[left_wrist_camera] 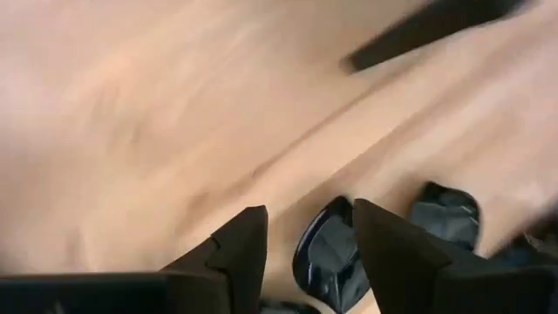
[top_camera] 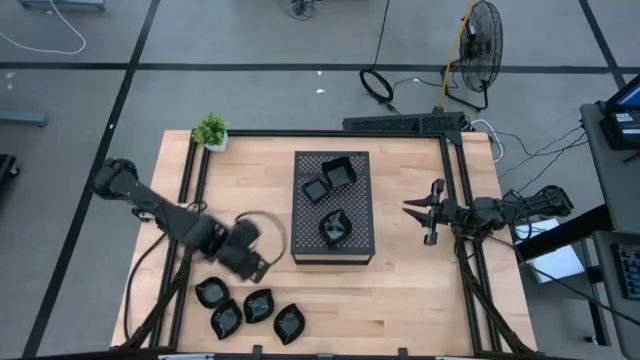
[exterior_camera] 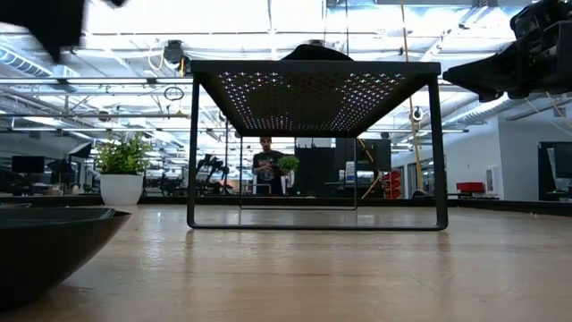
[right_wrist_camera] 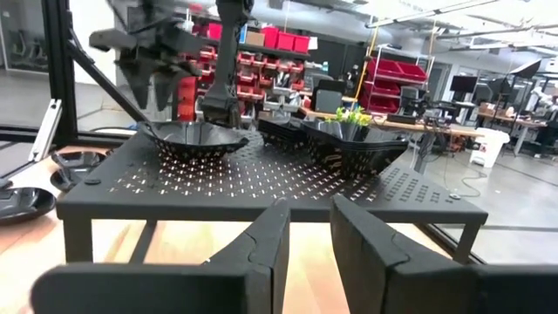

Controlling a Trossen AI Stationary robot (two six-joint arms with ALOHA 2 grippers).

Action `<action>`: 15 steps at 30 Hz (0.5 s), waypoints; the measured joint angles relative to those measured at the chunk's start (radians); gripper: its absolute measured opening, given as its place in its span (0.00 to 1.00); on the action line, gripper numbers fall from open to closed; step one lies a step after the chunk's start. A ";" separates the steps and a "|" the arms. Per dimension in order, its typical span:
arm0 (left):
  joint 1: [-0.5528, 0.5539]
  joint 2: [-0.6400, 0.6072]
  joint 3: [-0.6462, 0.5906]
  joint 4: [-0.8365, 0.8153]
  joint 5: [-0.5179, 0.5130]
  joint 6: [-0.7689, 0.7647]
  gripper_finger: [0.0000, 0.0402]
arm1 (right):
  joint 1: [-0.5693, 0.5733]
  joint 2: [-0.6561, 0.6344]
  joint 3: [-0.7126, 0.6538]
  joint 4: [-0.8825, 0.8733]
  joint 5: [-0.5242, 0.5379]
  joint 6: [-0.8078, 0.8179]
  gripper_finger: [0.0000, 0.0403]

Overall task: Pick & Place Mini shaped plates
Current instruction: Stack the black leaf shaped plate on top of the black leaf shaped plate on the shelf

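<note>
1. Mini shaped plates, glossy black, lie in two groups. Four sit on the wooden counter (top_camera: 400, 290) at the lower left of the high view: one (top_camera: 211, 293), a second (top_camera: 226, 317), a third (top_camera: 258, 305) and a fourth (top_camera: 289, 323), close together in a loose arc.
2. Three more rest on the large dark perforated rectangular stand (top_camera: 360, 205) at the centre of the high view: two square dishes (top_camera: 338, 172) (top_camera: 316, 188) near its upper end, just beside each other, and a wavy-rimmed dish (top_camera: 334, 228) near its lower end.
3. Left pincer (top_camera: 258, 268) is at centre-left of the high view, between the stand and the four counter dishes, above the counter. The left wrist view shows its fingers (left_wrist_camera: 240, 253) parted with nothing between them; a black dish (left_wrist_camera: 327, 253) lies on the wood beyond the gap.
4. Right pincer (top_camera: 412, 205) is at centre-right of the high view, just beside the stand's right edge and apart from it. Its fingers (right_wrist_camera: 261, 249) stand slightly apart, a narrow gap showing, holding nothing.
5. A small potted green plant (top_camera: 211, 130) stands at the counter's upper left corner.
6. In the low view a person (exterior_camera: 264, 165) stands in the room far behind the stand.
</note>
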State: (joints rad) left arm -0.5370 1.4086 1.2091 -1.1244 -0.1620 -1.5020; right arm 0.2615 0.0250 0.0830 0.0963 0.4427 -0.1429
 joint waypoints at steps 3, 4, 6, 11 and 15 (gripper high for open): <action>-0.122 0.006 -0.042 -0.025 -0.033 -0.377 0.40 | 0.000 0.000 0.000 0.000 0.000 0.000 0.18; -0.160 0.006 -0.059 -0.023 -0.045 -0.504 0.40 | 0.000 0.000 0.000 0.000 0.000 0.000 0.18; -0.227 0.006 -0.100 -0.022 -0.050 -0.756 0.38 | 0.000 0.000 0.000 0.000 0.000 0.000 0.18; -0.292 0.007 -0.241 0.097 0.091 -0.969 0.35 | 0.000 0.000 0.000 0.000 0.000 0.000 0.18; -0.294 0.011 -0.376 0.248 0.101 -0.954 0.33 | 0.000 0.000 0.000 0.000 0.000 0.000 0.18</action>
State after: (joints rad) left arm -0.8310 1.4194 0.8330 -0.8769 -0.0613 -2.4562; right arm 0.2615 0.0250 0.0830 0.0967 0.4431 -0.1429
